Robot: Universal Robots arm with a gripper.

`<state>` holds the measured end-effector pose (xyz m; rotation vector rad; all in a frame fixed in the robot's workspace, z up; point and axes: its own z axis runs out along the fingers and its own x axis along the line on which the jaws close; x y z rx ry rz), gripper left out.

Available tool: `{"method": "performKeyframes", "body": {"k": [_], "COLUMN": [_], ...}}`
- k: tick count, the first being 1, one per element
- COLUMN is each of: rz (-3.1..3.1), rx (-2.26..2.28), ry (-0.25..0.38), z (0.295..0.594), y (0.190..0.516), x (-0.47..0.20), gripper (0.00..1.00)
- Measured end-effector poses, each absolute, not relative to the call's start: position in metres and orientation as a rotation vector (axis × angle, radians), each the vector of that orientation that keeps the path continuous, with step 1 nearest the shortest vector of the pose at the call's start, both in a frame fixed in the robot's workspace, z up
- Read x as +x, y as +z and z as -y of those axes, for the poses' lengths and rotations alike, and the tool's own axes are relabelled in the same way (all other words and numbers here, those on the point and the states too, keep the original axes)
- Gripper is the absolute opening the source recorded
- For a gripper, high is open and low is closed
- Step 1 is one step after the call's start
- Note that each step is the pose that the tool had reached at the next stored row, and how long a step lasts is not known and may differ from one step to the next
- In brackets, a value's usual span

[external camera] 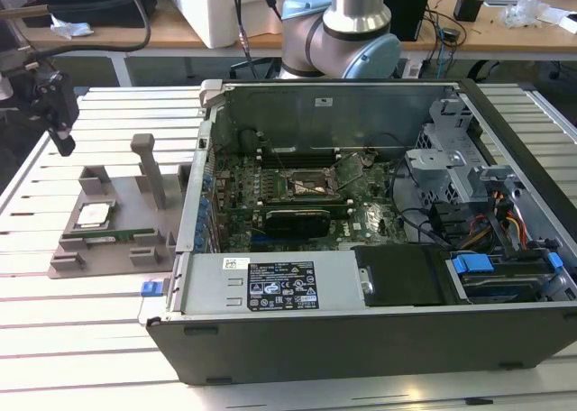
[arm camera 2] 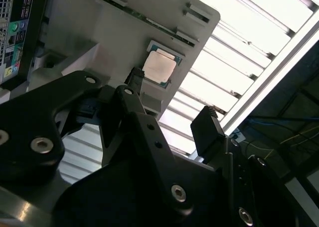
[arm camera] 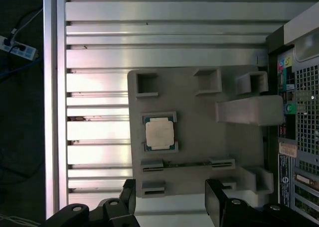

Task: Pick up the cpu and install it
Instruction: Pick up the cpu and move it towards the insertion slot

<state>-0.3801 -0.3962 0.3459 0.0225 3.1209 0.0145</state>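
your pincer (external camera: 63, 136) hangs in the air over the desk (external camera: 90, 339), near the desk's edge on the exterior view's left. its two fingers are spread wide apart and there is nothing between them. you can see that gap in both wrist views, with the black fingers (arm camera: 130, 197) on each side and bare desk slats past them.

the chip (external camera: 94, 215) has not been picked up yet. it lies flat, shiny side up, in a little square seat on the grey holder (external camera: 86, 249). the holder sits on the desk, close to that same edge, just beside the open computer box (external camera: 361, 330). the pincer is up above the chip and does not touch it.

in the first wrist view you look straight down on the chip (arm camera: 160, 132), and the pincer (arm camera: 172, 192) is a little off to one side of it, over the rim of the holder (arm camera: 199, 132). in the second wrist view the chip (arm camera 2: 158, 66) shows just past the fingertips of the pincer (arm camera 2: 171, 95).

a long thin green stick (external camera: 117, 237) lies in a slot on the holder, near the chip. a tall grey post (external camera: 144, 159) stands up from the holder between the chip and the computer box.

inside the box, the green board has a square metal socket (external camera: 311, 186) in its middle.
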Motion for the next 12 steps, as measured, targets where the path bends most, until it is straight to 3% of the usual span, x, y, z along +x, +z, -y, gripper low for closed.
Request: {"method": "performKeyframes", "body": {"k": [12], "rz": [-3.121], "rx": [0.022], "ry": [0.015], "z": [0.396], "y": [0.331], "x": [-0.379], "gripper": [0.66]}}
